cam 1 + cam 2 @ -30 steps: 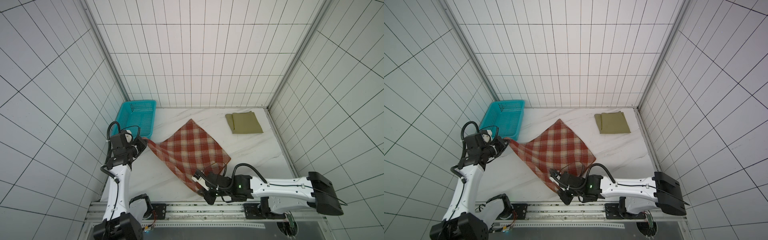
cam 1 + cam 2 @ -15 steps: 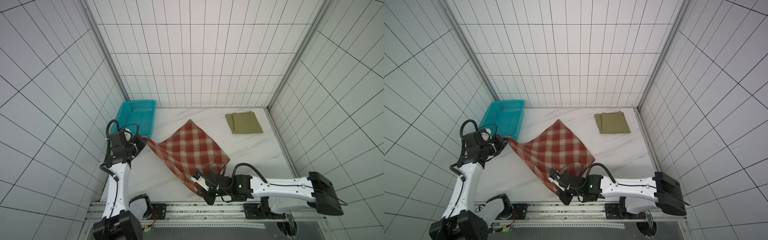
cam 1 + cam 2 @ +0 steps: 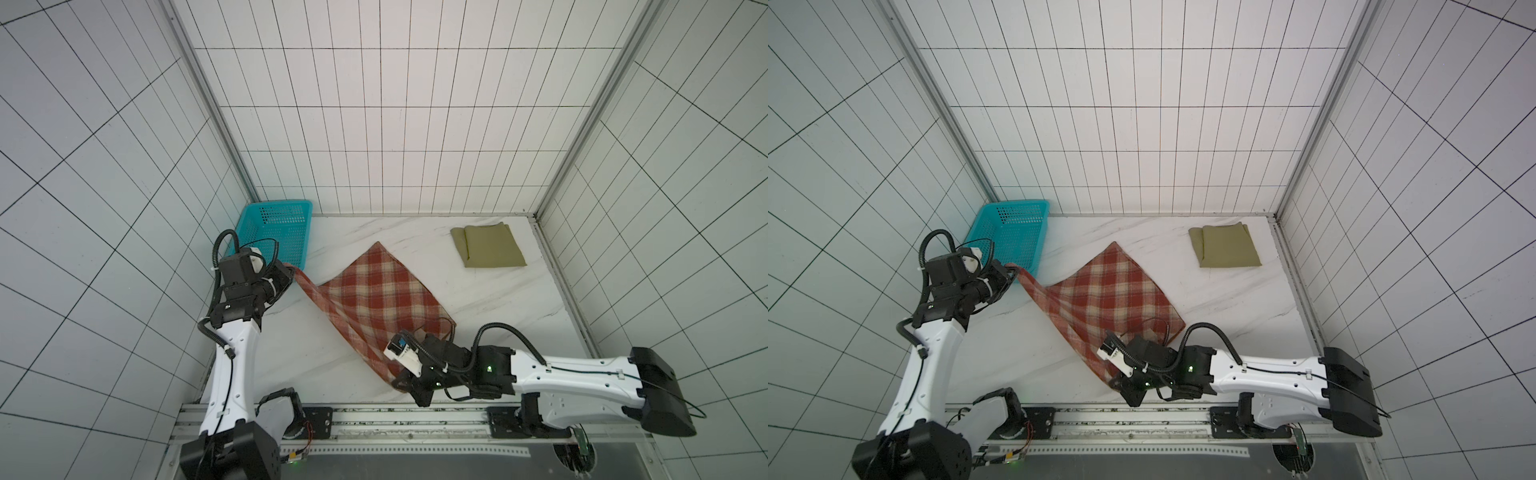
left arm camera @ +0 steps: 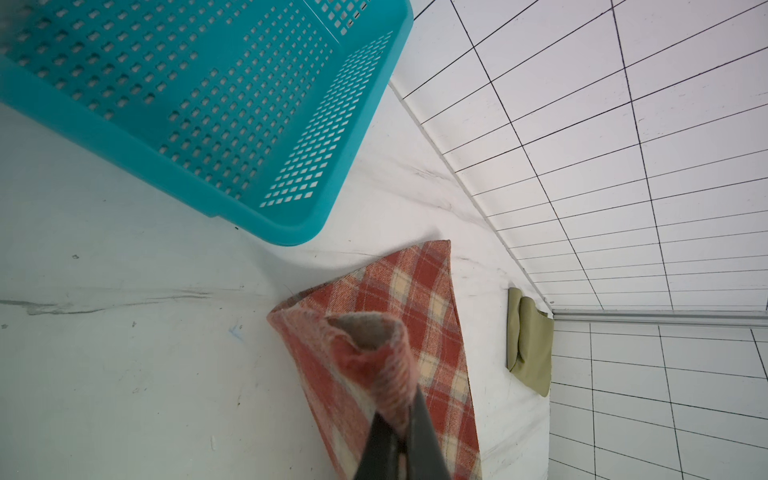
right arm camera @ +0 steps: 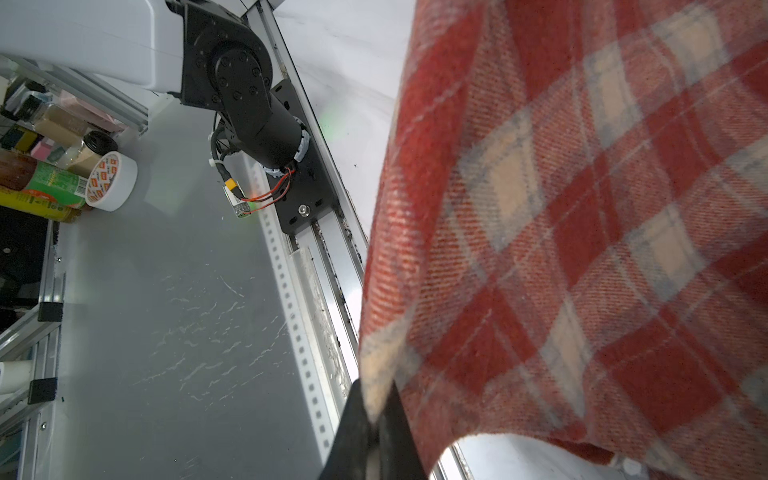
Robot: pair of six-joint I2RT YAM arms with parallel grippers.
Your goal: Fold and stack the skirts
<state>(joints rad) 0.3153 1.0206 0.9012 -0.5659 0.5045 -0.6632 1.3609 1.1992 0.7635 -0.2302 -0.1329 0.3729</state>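
The red-and-cream plaid skirt [image 3: 374, 299] [image 3: 1108, 299] lies across the middle of the white table, with two corners lifted off it. My left gripper [image 3: 293, 272] [image 4: 399, 419] is shut on the skirt's left corner, raised just in front of the basket. My right gripper [image 3: 399, 382] [image 5: 376, 395] is shut on its near corner at the table's front edge. The cloth [image 5: 582, 208] hangs in a taut band between them. The olive-khaki skirt [image 3: 490, 245] [image 3: 1227, 246] [image 4: 532, 345] lies folded flat at the back right.
A teal perforated basket [image 3: 274, 228] [image 3: 1009, 232] [image 4: 166, 104] stands in the back left corner, close behind the left gripper. Tiled walls close in three sides. A metal rail [image 3: 415, 419] runs along the front edge; a tape roll [image 5: 110, 180] and bottles sit beyond it.
The left gripper has moved slightly back toward the basket with the plaid corner. The right gripper has hardly moved.
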